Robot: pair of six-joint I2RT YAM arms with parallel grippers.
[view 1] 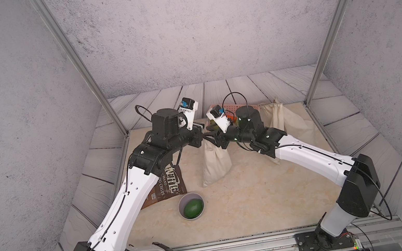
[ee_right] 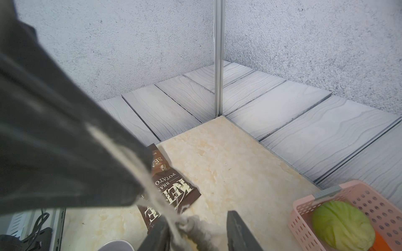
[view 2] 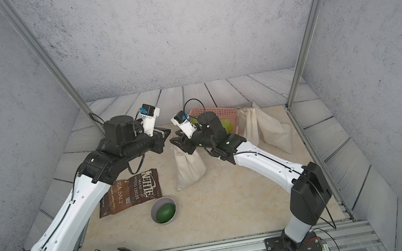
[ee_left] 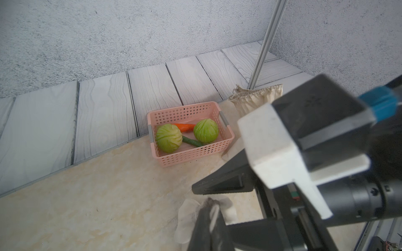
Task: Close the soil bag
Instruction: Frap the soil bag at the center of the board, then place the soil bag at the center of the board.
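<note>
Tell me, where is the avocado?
In both top views the avocado sits in the grey bowl, just right of the chip bag, nearer the robot than the middle cloth bag.

The surface point(view 1: 260, 198) was a pale, marble-patterned slab bordered by grey plank-print boards. Near its middle stood the soil bag point(view 1: 214, 165), a cream cloth sack, upright and slightly tilted. Toward the left side a brown chips bag point(view 2: 134, 191) lay flat, and a grey bowl point(view 1: 191, 196) sat just beside its near corner. A pink perforated basket point(ee_left: 191, 155) rested close to the back edge. To the basket's right a second bag point(view 2: 248, 126) stood upright, with a third bag point(view 2: 276, 133) just beside it, nearer the right edge.
</note>
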